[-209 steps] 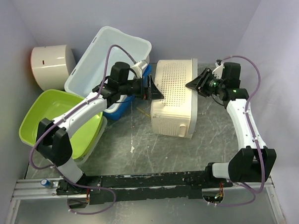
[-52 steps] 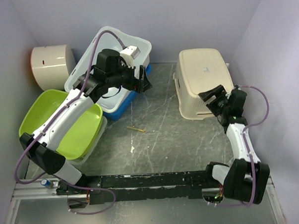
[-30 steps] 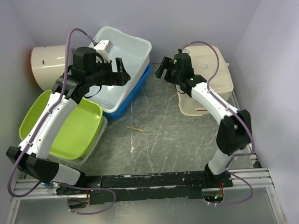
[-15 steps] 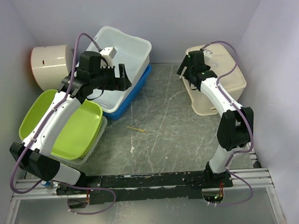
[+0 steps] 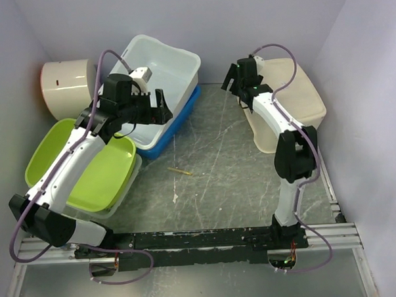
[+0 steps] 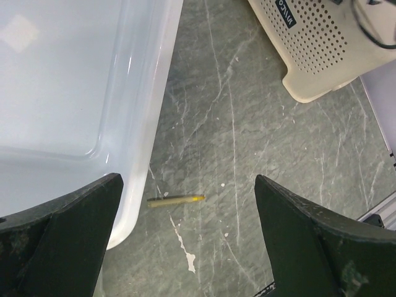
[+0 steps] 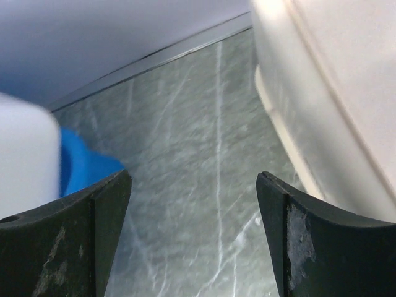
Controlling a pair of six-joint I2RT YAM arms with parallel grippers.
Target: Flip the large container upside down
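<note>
Flip done: the cream basket rests upside down; the white tub (image 5: 161,68) sits mouth up, nested in a blue tub (image 5: 180,119). The left gripper (image 6: 187,179) hangs wide open and empty, the tub's rim under one finger, a yellow stick (image 6: 176,200) lying below between the jaws. The right gripper (image 7: 193,176), open and empty, has both tubs off one finger and the cream basket (image 7: 322,111) beside the other. The tub's base is hidden; the right wrist view shows the tub only as a blur.

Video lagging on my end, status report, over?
Left gripper open above large glossy white plastic tub; right gripper open beside cream perforated basket. Tub upright, empty, atop blue tub.
</note>
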